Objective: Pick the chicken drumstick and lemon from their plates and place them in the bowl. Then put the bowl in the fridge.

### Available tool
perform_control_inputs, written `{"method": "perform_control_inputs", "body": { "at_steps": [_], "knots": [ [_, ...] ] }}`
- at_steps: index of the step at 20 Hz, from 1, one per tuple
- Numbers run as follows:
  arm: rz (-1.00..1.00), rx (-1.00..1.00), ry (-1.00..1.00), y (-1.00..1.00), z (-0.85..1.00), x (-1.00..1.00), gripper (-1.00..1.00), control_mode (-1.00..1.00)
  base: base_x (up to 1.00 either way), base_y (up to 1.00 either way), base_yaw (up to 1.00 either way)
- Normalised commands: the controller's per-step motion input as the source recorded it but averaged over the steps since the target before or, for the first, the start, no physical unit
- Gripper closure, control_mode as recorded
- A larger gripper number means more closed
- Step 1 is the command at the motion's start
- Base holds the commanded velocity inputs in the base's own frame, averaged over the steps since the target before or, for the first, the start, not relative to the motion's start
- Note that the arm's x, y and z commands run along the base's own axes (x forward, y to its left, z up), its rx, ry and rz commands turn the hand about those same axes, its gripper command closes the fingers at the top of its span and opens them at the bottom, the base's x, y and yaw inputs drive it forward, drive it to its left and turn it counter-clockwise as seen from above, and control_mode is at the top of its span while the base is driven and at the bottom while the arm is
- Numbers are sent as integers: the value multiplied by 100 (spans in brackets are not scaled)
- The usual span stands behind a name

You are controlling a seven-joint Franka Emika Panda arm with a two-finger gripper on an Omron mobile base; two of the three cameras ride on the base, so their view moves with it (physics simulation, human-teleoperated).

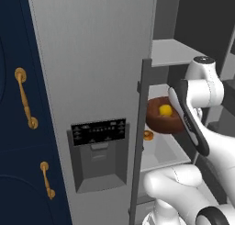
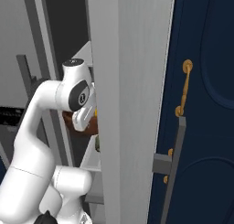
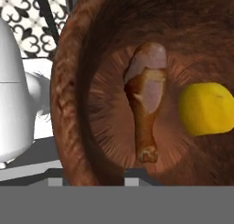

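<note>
Hand view looks straight into the bowl (image 3: 68,104): chicken drumstick (image 3: 146,104) at its centre, lemon (image 3: 205,109) beside it. Left base view places that bowl (image 1: 158,120) over a fridge (image 1: 92,59) shelf (image 1: 160,150), by the open door's edge, lemon (image 1: 165,110) showing. The jaws pinch the bowl's rim, one fingertip (image 3: 135,175) inside.
</note>
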Motion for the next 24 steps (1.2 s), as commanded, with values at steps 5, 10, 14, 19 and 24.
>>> {"method": "perform_control_inputs", "body": {
  "at_steps": [5,10,14,19,24],
  "knots": [
    [-7,0,-10,0,17,-62,100,-100,0,0,0],
    [-6,0,-19,0,74,-27,100,-100,0,0,0],
    [-10,2,-22,0,85,0,100,-100,0,0,0],
    [-13,6,-24,0,72,-26,100,-100,0,0,0],
    [-6,5,-25,0,53,21,100,-100,0,0,0]
  ]
}}
